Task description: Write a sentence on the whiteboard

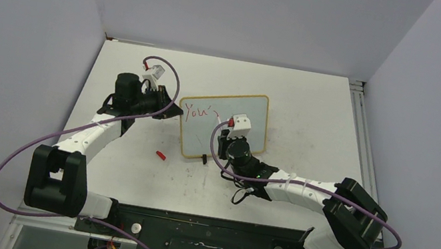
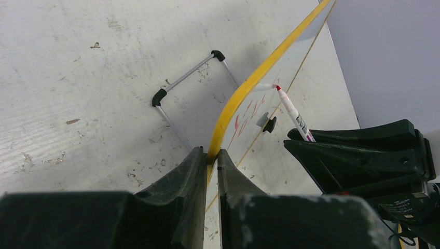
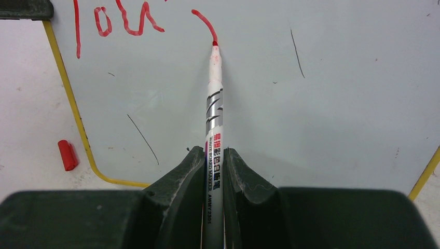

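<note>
- Right now the marker (image 3: 214, 104) is pinched between the pressed-together fingers of the right gripper (image 3: 212, 155). Its long axis runs straight out from the gripper to the board (image 1: 198, 138).
- Its red tip sits at the lower end of a short curved stroke, apparently touching the surface, just right of "You".
- So far the sentence (image 3: 119, 18) reads only "You" and an apostrophe plus that stroke. It sits high on the board's left part, up and to the left of the right gripper in the wrist view.
- The bare white to the right of the tip and the whole band below it are where the remaining words should go. The next strokes probably call for the tip to travel rightward along the board's long side, crosswise to the marker's axis.
- The right arm is the nearer one to that blank area.
- The left gripper (image 2: 211, 155) is closed on the board's left edge, its fingers nipping the frame (image 2: 244, 91) from either side, level with the writing line.
- The board stands mid-worktop (image 1: 314, 113) between the two grippers, leaning back on a wire stand (image 2: 189, 78).
- A red cap (image 1: 160, 154) lies on the worktop just off the board's lower left corner, apart from both grippers.
- Judged risk: pressing sideways on the tip could twist the board in the left gripper's narrow hold.
</note>
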You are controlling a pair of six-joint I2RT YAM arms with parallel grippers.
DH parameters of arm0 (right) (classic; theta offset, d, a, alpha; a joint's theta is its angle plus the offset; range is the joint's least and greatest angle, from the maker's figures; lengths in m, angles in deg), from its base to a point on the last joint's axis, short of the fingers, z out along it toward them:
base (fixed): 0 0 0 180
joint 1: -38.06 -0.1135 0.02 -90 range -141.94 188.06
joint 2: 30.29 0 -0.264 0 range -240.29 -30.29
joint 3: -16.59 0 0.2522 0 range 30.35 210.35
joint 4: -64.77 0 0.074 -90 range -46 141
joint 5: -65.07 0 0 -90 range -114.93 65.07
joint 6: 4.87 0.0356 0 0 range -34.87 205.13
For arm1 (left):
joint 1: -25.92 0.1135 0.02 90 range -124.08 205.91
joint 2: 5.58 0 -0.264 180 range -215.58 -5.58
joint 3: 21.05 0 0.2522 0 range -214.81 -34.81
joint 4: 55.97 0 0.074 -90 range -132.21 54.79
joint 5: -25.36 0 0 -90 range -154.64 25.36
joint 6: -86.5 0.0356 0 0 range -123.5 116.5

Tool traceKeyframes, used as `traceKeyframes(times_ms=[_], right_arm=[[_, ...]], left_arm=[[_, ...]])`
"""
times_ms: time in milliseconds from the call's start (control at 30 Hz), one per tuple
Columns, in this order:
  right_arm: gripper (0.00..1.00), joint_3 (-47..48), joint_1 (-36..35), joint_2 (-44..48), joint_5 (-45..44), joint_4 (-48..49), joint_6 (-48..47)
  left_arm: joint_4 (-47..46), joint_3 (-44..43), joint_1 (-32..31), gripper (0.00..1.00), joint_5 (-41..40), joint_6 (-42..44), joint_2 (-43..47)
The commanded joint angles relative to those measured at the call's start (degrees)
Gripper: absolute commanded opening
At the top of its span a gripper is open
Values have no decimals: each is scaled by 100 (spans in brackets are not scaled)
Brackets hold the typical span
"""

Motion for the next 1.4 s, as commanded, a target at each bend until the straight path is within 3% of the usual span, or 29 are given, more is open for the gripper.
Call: traceKeyframes(times_ms=[0, 733, 1367], right_arm=[[5, 302, 33, 32, -203, 114, -111], [5, 365, 260, 0, -86, 37, -39], [5, 0, -4, 398, -244, -5, -152]], left_arm=[[-242, -149, 46, 0, 130, -63, 234], [-245, -149, 55, 0, 136, -63, 232], [-229, -140, 55, 0, 112, -63, 250]])
